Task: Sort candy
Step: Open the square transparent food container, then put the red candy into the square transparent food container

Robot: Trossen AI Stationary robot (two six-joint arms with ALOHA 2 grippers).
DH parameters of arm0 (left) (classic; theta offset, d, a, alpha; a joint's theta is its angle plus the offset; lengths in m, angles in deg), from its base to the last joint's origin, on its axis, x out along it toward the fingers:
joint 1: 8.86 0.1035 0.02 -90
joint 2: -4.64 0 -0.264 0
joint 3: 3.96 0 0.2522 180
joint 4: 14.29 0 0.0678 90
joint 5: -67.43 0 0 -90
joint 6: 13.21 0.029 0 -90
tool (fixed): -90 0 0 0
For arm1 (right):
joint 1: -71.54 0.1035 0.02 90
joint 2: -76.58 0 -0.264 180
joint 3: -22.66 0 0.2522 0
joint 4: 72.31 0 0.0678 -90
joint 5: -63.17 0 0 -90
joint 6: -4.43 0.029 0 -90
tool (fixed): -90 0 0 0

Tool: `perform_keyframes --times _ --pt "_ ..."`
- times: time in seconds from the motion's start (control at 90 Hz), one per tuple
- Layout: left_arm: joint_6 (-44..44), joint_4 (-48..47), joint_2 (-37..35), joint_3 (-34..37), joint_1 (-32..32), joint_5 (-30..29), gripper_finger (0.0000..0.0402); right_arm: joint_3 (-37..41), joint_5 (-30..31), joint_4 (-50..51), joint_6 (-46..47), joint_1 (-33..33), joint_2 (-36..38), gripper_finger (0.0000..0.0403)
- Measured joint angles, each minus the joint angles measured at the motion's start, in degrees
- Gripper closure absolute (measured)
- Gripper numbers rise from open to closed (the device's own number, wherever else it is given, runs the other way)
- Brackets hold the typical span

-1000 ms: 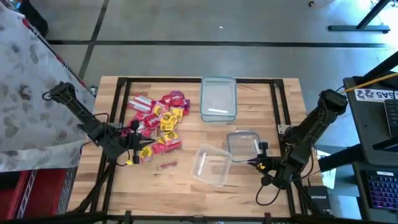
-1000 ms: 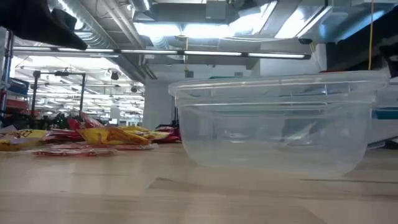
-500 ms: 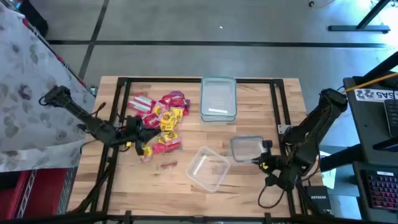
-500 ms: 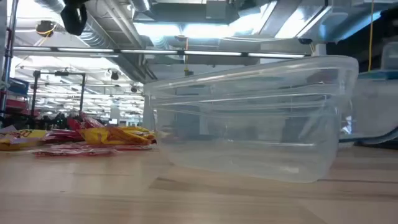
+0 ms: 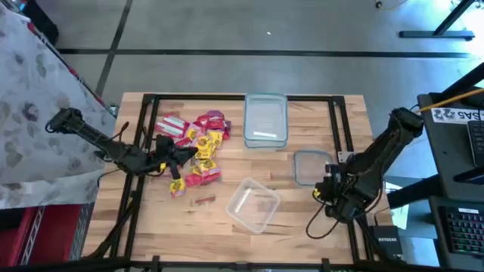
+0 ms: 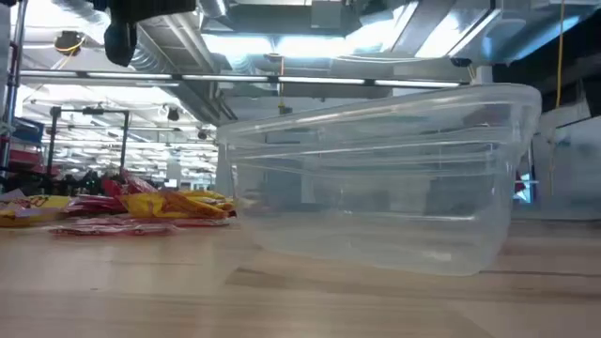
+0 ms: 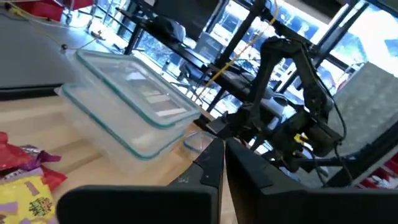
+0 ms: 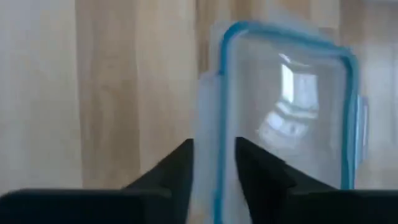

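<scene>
The right hand [image 5: 327,189], at four o'clock on the tabletop [image 5: 302,219], is open over a blue-rimmed lid [image 5: 308,166], apparently clearing an open tub [image 5: 253,204] for the candy [image 5: 193,143] heaped at ten o'clock, where the left hand [image 5: 178,155] hovers nearly closed, holding nothing.

Closed left hand [image 7: 224,163] faces lidded container [image 7: 127,106].

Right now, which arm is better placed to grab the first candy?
Left. The left gripper hovers at the candy pile, fingers nearly shut and empty. The right gripper is across the table, open and empty over a blue-rimmed lid.
</scene>
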Motion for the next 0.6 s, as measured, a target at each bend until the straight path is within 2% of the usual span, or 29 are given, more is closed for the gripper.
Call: perform_keyframes --times 0.111,0.3,0.511,0.6 --pt "5.01 -5.06 -0.72 -0.5 0.67 6.19 0.0402 -3.3 4.94 1.04 -2.02 0.0 0.0 0.021" --pt "0.46 -29.06 0.68 -8.92 -0.96 10.49 0.0402 -6.91 17.67 -7.98 -12.0 -1.15 0.02 0.0162" --pt "-9.37 -57.8 12.68 -26.01 -2.26 18.3 0.0402 -6.83 18.88 -19.49 -24.29 -7.79 -0.33 0.0155" --pt "-11.83 -63.26 19.77 -30.72 -2.28 22.85 0.0402 -6.81 17.65 -24.7 -29.74 -10.84 -0.35 0.0155"
